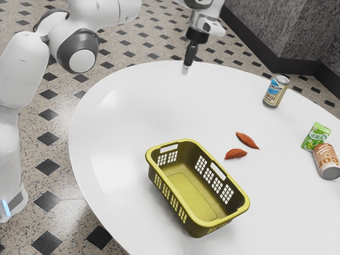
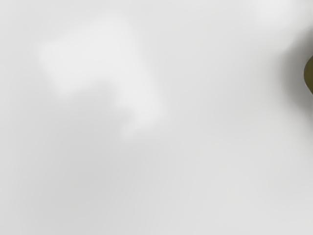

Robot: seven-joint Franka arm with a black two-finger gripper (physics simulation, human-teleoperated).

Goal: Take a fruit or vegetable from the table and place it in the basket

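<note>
Pincer near the desk's far edge, vegetables beside the basket

Pointing down over the far side of the white desk in the exterior view, well apart from vegetables and basket. Cannot tell from here whether spread or pressed together, nor whether touching the desk.

Counted outward: one olive-yellow basket, standing upright with an empty floor in sight; two orange-red, pointed vegetables, both lying on the desk just beside the basket, near each other but apart, with the shorter-looking vegetable nearer the basket. Farther toward the exterior view's right, two cans: one coffee can upright, one brown-and-white can lying on its side. Just beside the lying can, one green packet.

In the wrist view, pale desk surface with a soft bright patch, plus a dark-olive rounded edge with grey shadow around it. In the exterior view, the whole basket, both vegetables, both cans and the packet.
</note>
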